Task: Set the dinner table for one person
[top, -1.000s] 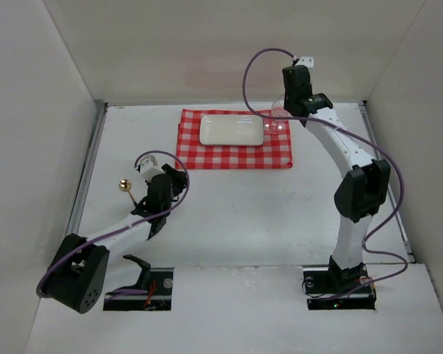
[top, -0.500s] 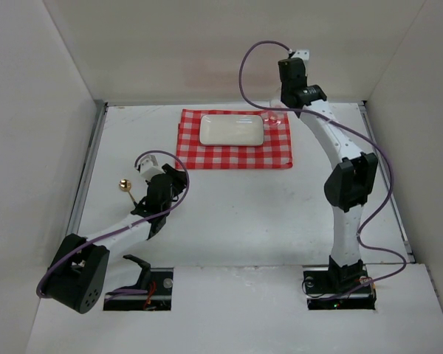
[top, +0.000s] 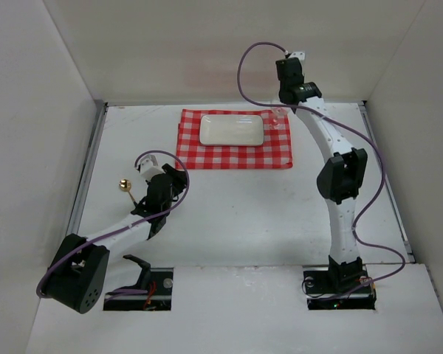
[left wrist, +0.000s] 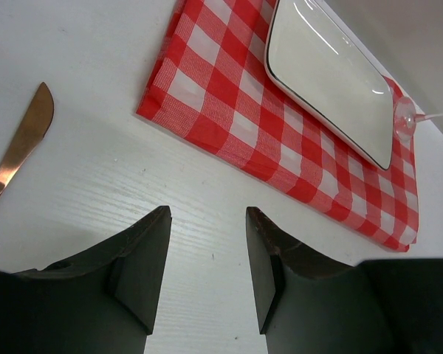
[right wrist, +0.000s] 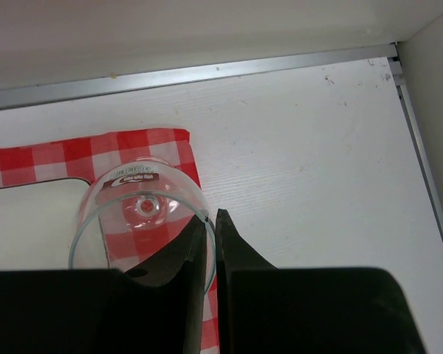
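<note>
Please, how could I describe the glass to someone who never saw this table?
On the white table, find the red-and-white checked cloth at the far side, with a white rectangular plate on it. The glass is at the cloth's far right corner, beside the plate, its rim in the right pincer. It alone is transparent.

The left arm (top: pixel 125 230) and right arm (top: pixel 332 144) share white tubular links, bulky black joint housings and black base blocks. 1 purple cable (top: pixel 239 74) loops along each. The left claw (left wrist: pixel 207 258) and right claw (right wrist: pixel 212 243) have 2 matte black, wedge-shaped fingers.
</note>
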